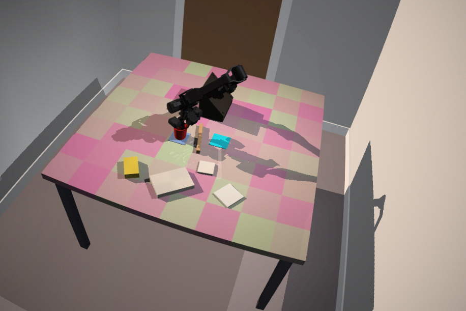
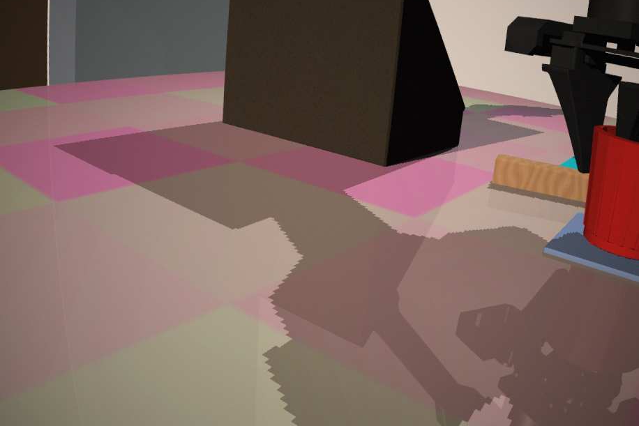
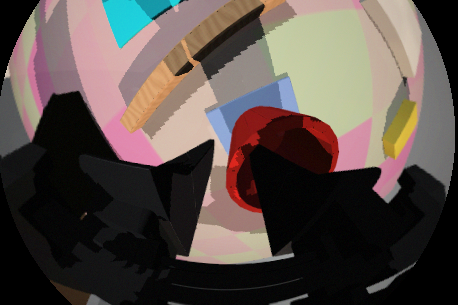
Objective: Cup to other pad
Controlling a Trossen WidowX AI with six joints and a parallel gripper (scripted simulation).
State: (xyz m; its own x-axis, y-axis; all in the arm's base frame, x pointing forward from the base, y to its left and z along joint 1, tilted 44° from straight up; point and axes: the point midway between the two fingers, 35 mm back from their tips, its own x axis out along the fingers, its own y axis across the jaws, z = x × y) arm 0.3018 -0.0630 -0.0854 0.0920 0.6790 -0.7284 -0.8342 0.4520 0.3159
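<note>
The red cup [image 1: 180, 134] [image 2: 613, 194] [image 3: 250, 120] stands upright on the blue pad [image 1: 174, 140] [image 2: 564, 245] [image 3: 289, 92]. My gripper [image 1: 182, 125] [image 2: 605, 157] [image 3: 232, 146] is open and points down at the cup's rim. One finger reaches inside the cup and the other is outside, with the near wall between them. A gap shows between the outer finger and the wall in the wrist view. The other pad, cyan [image 1: 219, 140] [image 2: 570, 163] [image 3: 145, 1], has nothing standing on it. No marbles show inside the dark cup.
A low wooden bar [image 1: 199, 138] [image 2: 537, 178] [image 3: 220, 26] lies between the pads. A yellow block [image 1: 130, 166] [image 3: 401, 131], a large white block [image 1: 171, 181] [image 3: 397, 26], a small white block [image 1: 206, 167] and a white tile [image 1: 228, 195] lie toward the front of the table.
</note>
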